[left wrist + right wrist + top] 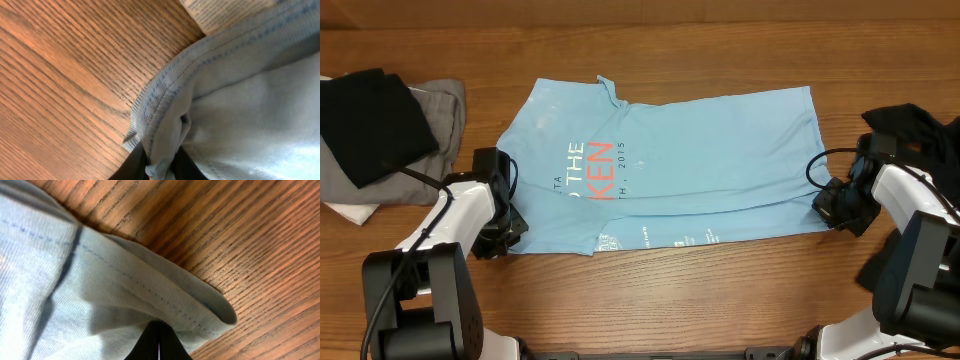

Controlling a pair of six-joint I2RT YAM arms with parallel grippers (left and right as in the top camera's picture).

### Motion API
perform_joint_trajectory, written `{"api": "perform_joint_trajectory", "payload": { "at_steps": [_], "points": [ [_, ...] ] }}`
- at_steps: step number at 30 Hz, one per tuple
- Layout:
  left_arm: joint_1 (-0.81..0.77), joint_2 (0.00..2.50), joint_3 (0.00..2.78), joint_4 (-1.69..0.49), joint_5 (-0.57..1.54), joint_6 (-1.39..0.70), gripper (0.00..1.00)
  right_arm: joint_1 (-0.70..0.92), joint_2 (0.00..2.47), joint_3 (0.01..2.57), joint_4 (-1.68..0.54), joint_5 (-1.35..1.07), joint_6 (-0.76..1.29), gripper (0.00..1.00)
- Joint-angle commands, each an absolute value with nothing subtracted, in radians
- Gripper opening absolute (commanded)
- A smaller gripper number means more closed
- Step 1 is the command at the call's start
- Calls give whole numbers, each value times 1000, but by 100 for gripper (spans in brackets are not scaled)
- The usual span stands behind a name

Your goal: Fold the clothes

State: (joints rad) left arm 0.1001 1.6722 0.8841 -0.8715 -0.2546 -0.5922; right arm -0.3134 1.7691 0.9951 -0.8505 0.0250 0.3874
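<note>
Right hand tight on T-shirt (700, 150) hem

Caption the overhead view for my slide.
Left end effector opens and right end effector pinches at opposite edges of a blue T-shirt on a table.

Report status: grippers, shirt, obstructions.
Left gripper opening at T-shirt hem, near-left corner. Right gripper shut on hem, right end. T-shirt spread flat. Left pile and right pile of garments sit off the shirt.

bright, even light, soft shadows, slight blur in wrist close-ups
</note>
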Motion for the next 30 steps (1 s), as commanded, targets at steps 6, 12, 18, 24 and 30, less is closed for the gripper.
{"api": "perform_joint_trajectory", "payload": {
  "at_steps": [6, 12, 18, 24, 30],
  "points": [
    [59, 1650, 1097, -993, -262, -531, 29, -316, 1809, 950, -862, 51, 396, 4],
    [-51, 1613, 1182, -986, -163, -413, 31, -316, 1809, 950, -862, 51, 396, 4],
    [-300, 1615, 1181, -914, -52, -208, 33, -316, 1809, 950, -858, 51, 395, 5],
    [-433, 1617, 1173, -910, -56, -194, 37, -316, 1809, 950, -851, 51, 395, 5],
    [-485, 1643, 1126, -875, -55, -179, 40, -316, 1809, 950, -851, 51, 392, 6]
  ]
}}
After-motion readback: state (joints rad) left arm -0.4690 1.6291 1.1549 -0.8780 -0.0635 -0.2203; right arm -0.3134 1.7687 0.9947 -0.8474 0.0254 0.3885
